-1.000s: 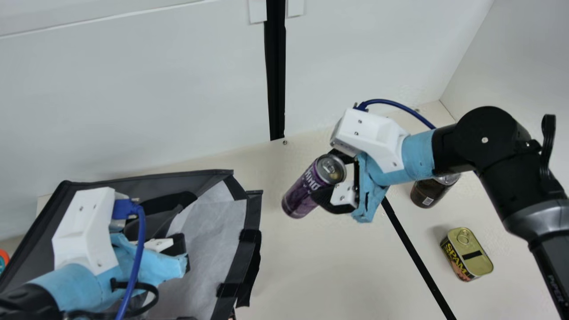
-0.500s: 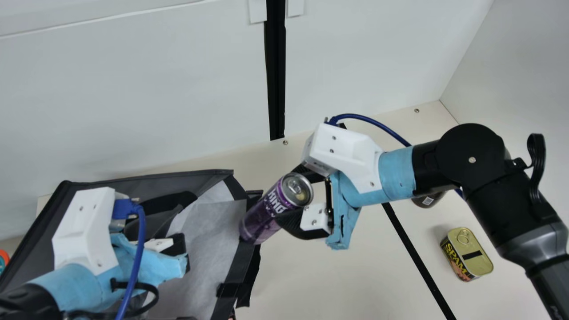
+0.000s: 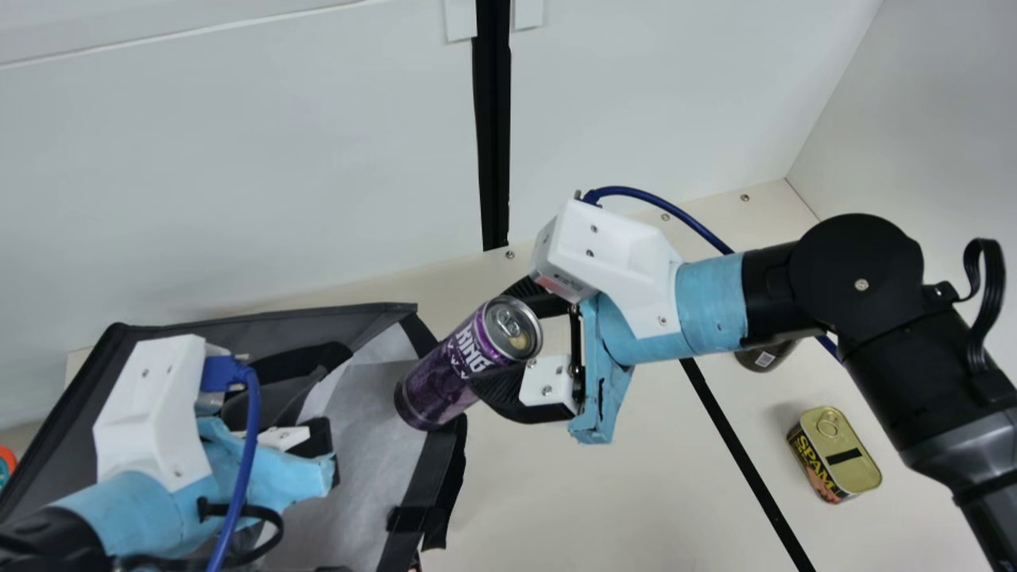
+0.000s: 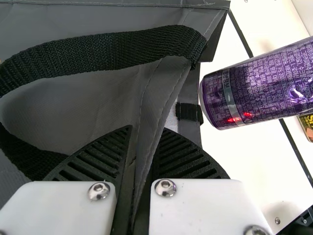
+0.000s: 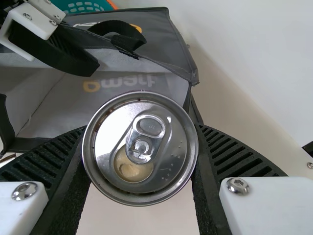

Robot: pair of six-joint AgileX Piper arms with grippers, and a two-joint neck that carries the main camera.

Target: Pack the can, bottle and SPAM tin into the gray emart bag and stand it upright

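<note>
My right gripper (image 3: 512, 345) is shut on the purple can (image 3: 445, 381), which leans with its lower end over the open mouth of the gray bag (image 3: 357, 445). In the right wrist view the can's lid (image 5: 142, 147) lies between the fingers of my right gripper (image 5: 142, 161). My left gripper (image 3: 318, 453) is at the bag's left part; in the left wrist view, my left gripper (image 4: 142, 166) pinches a fold of the bag's gray fabric (image 4: 161, 93). The SPAM tin (image 3: 842, 453) rests on the table at right. Partly behind my right arm is the dark bottle (image 3: 764, 357).
Walls stand behind the table (image 3: 604, 492) and at its right. A black strip (image 3: 747, 461) runs along the table between the bag and the SPAM tin. An orange and teal object (image 3: 6, 465) shows at the far left edge.
My right gripper has carried the can leftward and slightly up, from above the table to the bag's right rim, then slightly farther left. My left arm has stayed still.
</note>
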